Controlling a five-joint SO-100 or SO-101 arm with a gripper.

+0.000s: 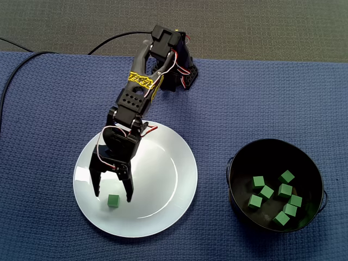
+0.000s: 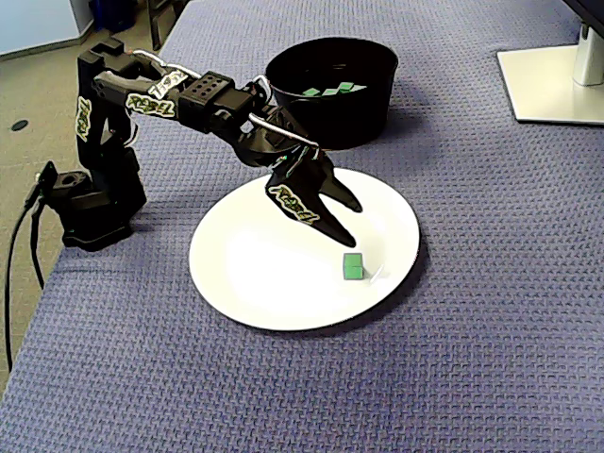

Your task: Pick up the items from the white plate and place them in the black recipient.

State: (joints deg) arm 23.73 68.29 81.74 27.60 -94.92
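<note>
One small green cube point(image 1: 113, 200) point(image 2: 352, 266) lies on the white plate point(image 1: 163, 174) point(image 2: 255, 274), near its edge. My black gripper point(image 1: 113, 196) point(image 2: 352, 224) is open over the plate. Its two fingertips point down on either side of the cube, which sits just at the tips' level in the top-down fixed view. Whether the tips touch the plate I cannot tell. Nothing is held. The black bowl point(image 1: 242, 163) point(image 2: 330, 118) stands beside the plate and holds several green cubes point(image 1: 272, 193).
A blue cloth point(image 1: 43, 109) covers the table. The arm's base point(image 1: 182, 76) point(image 2: 90, 208) stands at the cloth's edge, with a black cable point(image 1: 16, 70) trailing off. A white monitor foot point(image 2: 557, 85) sits at one corner.
</note>
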